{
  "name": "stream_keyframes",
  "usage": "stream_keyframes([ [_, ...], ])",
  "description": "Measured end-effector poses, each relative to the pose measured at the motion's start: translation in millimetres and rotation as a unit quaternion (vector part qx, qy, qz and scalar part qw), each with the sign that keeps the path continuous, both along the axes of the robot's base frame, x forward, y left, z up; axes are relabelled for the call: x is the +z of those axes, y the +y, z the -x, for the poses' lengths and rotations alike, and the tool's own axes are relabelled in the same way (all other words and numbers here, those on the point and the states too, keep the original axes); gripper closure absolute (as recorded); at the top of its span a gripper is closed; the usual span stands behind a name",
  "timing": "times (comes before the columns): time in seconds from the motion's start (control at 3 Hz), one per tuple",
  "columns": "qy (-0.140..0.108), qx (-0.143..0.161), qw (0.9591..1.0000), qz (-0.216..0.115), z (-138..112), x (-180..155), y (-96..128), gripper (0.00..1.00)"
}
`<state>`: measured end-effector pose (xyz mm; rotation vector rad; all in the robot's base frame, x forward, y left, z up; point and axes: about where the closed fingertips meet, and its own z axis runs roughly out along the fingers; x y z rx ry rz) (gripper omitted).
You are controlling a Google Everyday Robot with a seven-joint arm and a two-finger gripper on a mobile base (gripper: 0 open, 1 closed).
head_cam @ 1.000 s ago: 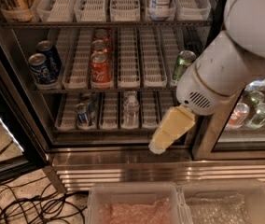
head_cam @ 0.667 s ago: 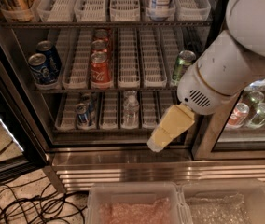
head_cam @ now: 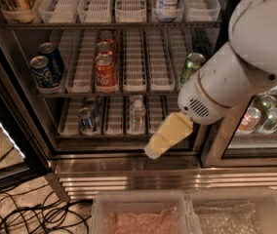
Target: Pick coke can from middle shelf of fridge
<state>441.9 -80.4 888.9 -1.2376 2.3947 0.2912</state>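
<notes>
Fridge (head_cam: 128,165) fills the frame: front coke can (head_cam: 104,72) stands left of centre on the middle shelf (head_cam: 143,92), hand (head_cam: 154,151) low at centre, well apart, grip state can't tell; suggest raising it, then approaching straight along the can's lane.

The coke can (head_cam: 105,72) stands upright at the front of a lane on the middle shelf (head_cam: 141,77) — red, with white script facing out and a silver top. Two more red cans line up behind it in the same lane. The shelf is a dark wire rack carrying white ribbed lane trays, the second rack down in the fridge (head_cam: 143,178), which has black frames and a ribbed steel base. The gripper (head_cam: 154,151) hangs lower, before the bottom rack — well apart from the can.
</notes>
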Motion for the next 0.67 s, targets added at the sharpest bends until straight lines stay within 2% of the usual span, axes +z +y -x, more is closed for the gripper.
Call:
stream_keyframes([
  [0.33, -0.003, -0.069, 0.9965, -0.047, -24.4, -23.7, 10.6, 0.0],
  [0.67, -0.028, -0.144, 0.9864, -0.073, -57.2, -26.2, 15.2, 0.0],
])
